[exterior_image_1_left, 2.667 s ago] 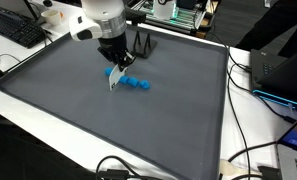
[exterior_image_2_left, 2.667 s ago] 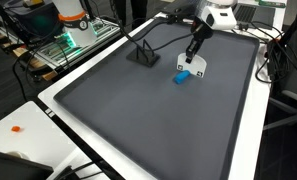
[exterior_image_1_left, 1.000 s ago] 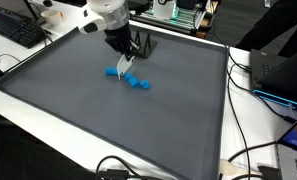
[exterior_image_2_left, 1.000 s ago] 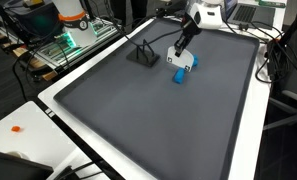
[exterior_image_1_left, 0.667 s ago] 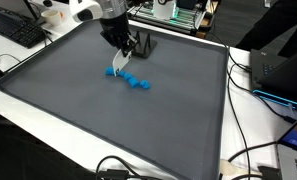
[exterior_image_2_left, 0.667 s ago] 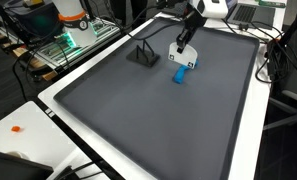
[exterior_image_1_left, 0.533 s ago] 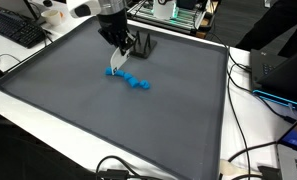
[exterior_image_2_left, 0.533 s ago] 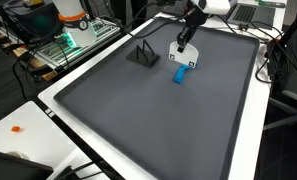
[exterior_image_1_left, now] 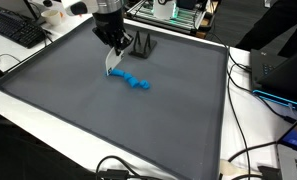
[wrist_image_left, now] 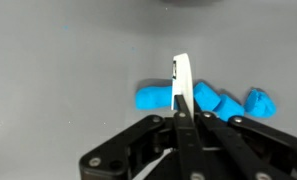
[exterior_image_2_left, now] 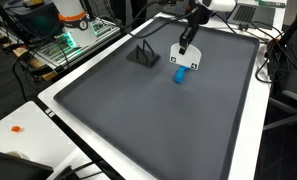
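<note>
Gripping a thin white piece (wrist_image_left: 184, 78) edge-on, the pincer (wrist_image_left: 183, 116) is seen clamped narrowly upon it above the grey mat (exterior_image_1_left: 78, 110). A row of blue blocks (wrist_image_left: 216, 101) is found just beyond the piece's tip; contact cannot be told. A black stand (exterior_image_1_left: 141, 43) is set nearby.

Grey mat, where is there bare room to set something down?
The grey mat is bare from the row of blue lumps to its near edge and along both sides. Crowded at the far end: lumps, black wire stand, gripper clamping a thin white strip.
</note>
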You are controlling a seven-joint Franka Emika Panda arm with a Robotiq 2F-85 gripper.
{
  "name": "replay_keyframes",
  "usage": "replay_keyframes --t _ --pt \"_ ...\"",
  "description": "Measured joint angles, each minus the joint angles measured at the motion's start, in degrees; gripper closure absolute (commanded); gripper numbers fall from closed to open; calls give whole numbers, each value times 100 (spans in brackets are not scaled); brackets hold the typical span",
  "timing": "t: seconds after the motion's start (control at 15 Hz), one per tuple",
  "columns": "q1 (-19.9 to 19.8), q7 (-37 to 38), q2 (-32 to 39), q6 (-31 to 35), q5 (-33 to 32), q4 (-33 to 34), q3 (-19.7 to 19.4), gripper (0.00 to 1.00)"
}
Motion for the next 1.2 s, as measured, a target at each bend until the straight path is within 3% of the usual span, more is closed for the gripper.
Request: replay_keyframes --t 1.2 --pt "40 -405 505 409 -317 220 -38 99"
